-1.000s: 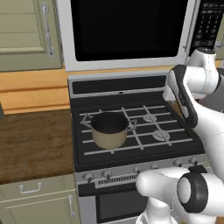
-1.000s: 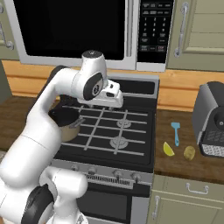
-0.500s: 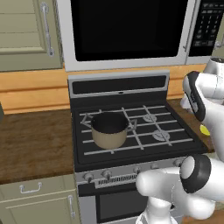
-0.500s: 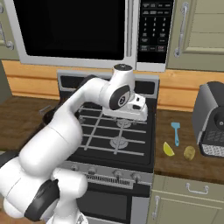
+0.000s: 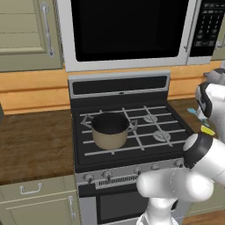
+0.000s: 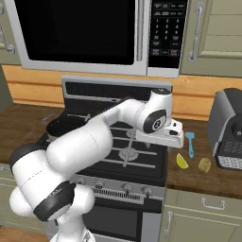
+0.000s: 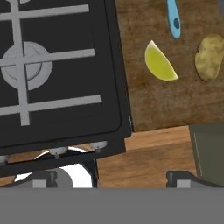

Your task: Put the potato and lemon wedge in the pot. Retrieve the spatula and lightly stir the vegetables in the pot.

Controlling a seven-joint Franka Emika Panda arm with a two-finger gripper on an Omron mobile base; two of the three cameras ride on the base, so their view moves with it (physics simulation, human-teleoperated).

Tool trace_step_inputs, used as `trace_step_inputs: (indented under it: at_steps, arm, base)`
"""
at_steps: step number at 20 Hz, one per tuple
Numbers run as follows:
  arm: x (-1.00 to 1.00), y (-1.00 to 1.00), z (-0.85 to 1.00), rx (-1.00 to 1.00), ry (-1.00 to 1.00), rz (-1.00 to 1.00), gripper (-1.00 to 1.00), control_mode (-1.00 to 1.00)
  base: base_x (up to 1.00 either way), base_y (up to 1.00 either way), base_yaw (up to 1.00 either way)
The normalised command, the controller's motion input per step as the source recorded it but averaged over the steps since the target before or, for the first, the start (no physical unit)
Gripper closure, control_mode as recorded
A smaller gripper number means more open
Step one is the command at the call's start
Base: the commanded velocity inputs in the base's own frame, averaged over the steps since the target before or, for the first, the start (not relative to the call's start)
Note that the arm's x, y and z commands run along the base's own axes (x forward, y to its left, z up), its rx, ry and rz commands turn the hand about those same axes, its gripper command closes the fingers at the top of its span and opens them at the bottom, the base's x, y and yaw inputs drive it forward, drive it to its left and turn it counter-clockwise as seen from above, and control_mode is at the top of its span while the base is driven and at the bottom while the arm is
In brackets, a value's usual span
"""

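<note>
The potato (image 6: 204, 165), a small rounded dull tan-yellow lump, lies on the dark wooden counter (image 6: 198, 178) to the right of the black gas stove (image 6: 137, 163), near the counter's front edge and just beside the base of a dark grey appliance (image 6: 228, 128) at the counter's right end. In the hand view the potato (image 7: 208, 58) sits near the right border of the picture. The lemon wedge (image 6: 182, 161), a tiny pale yellow-green piece with a curved back, rests on the same counter between the potato and the stove's right edge, apart from both. In the hand view the lemon wedge (image 7: 159, 62) lies close beside the potato without touching it. The slim light-blue spatula (image 6: 190, 144) lies farther back on the counter, behind the wedge, its handle pointing toward the front edge; the hand view catches its handle end (image 7: 173, 18).

The squat round tan-beige pot (image 5: 109, 130), with a dark inside and grey side handles, stands on the left half of the stove grate, toward the front, well apart from the counter items.

The white arm's two-finger gripper (image 6: 174, 135) hangs over the stove's right edge, beside the counter, above the wedge and potato. Its jaws stand wide apart and hold nothing.
</note>
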Motion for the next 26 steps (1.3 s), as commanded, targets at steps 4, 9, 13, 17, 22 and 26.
trace_step_inputs:
  at_steps: [4, 9, 13, 17, 22, 26]
  arm:
    - [0.17, -0.58, -0.4, 0.0, 0.1, -0.01, -1.0, -1.0]
    - [0.32, -0.42, -0.31, 0.0, 0.04, 0.0, -1.0, -1.0]
    - [0.38, -0.32, -0.23, 0.0, 0.01, 0.0, -1.0, -1.0]
    - [0.41, -0.22, -0.33, 0.0, 0.0, 0.0, -1.0, -1.0]
    - [0.4, -0.1, -0.47, 0.0, 0.0, 0.03, -1.0, -1.0]
    - [0.25, -0.32, -0.32, 0.0, 0.0, 0.01, -1.0, -1.0]
  base:
    - [0.0, 0.0, 0.0]
    - [0.0, 0.0, 0.0]
    - [0.0, 0.0, 0.0]
    - [0.0, 0.0, 0.0]
    - [0.0, 0.0, 0.0]
    - [0.0, 0.0, 0.0]
